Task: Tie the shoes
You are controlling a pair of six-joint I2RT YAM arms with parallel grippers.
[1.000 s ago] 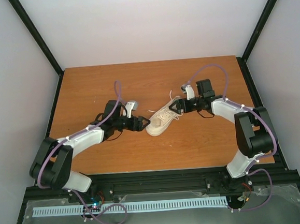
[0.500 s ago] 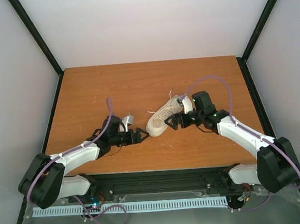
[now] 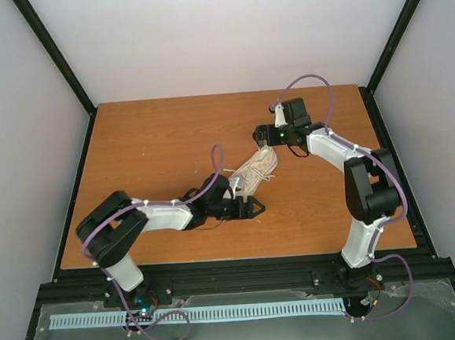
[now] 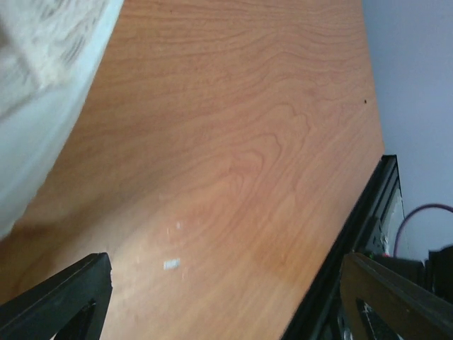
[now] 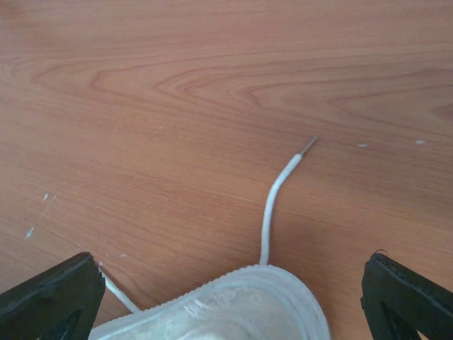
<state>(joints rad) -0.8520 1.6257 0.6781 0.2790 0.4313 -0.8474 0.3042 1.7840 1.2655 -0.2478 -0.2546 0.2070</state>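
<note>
The cream shoe lies slanted at the table's middle, its thin white laces loose. In the right wrist view its rubber-rimmed end fills the bottom edge. One lace end curls away over the wood and another trails left. My right gripper hangs open over the shoe's far end, touching nothing. My left gripper sits low on the near side of the shoe and points right. It is open, with only bare wood between its fingers. The shoe's side shows at the upper left.
The wooden table is ringed by a black frame, with white walls behind and at the sides. In the left wrist view the table's black edge rail runs close on the right.
The left arm swung right, and its gripper now lies in front of the shoe. The right gripper drew back to the shoe's far end. The shoe stayed where it was.
</note>
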